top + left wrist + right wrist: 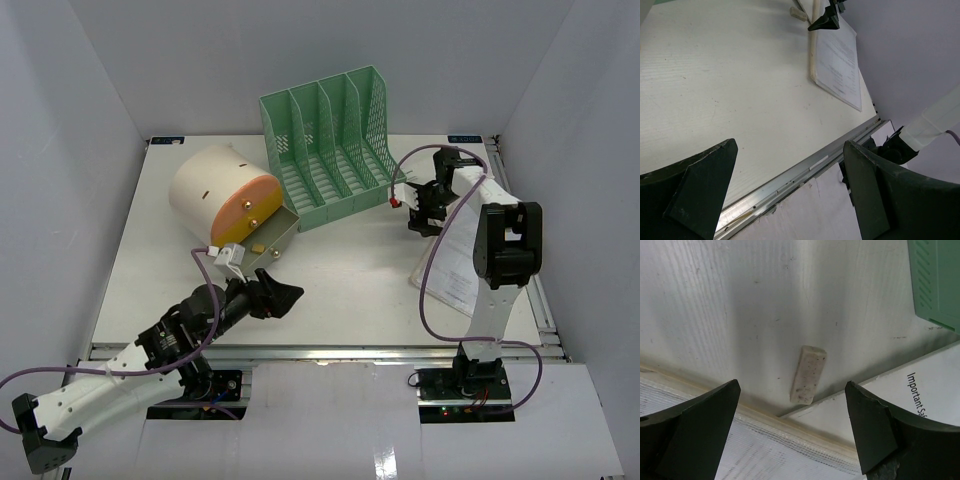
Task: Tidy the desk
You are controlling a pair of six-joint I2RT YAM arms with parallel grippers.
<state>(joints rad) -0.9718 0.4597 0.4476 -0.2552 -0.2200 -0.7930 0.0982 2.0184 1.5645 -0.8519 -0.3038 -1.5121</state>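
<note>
My left gripper [789,145] and right gripper [791,384] hang open, empty, over the desk [730,300], flat and rigid. The eraser [808,374] under the right one looks light, probably rubbery; I'd pinch its long sides.

The desk [340,285] is a large, flat, white rectangular tabletop lying level. Seen close from the wrists, its surface is finely ribbed, with faint dark specks and scuffs. A metal rail [320,350] runs along its 6 o'clock edge, and white walls [60,150] enclose it at 9, 12 and 3 o'clock.
</note>
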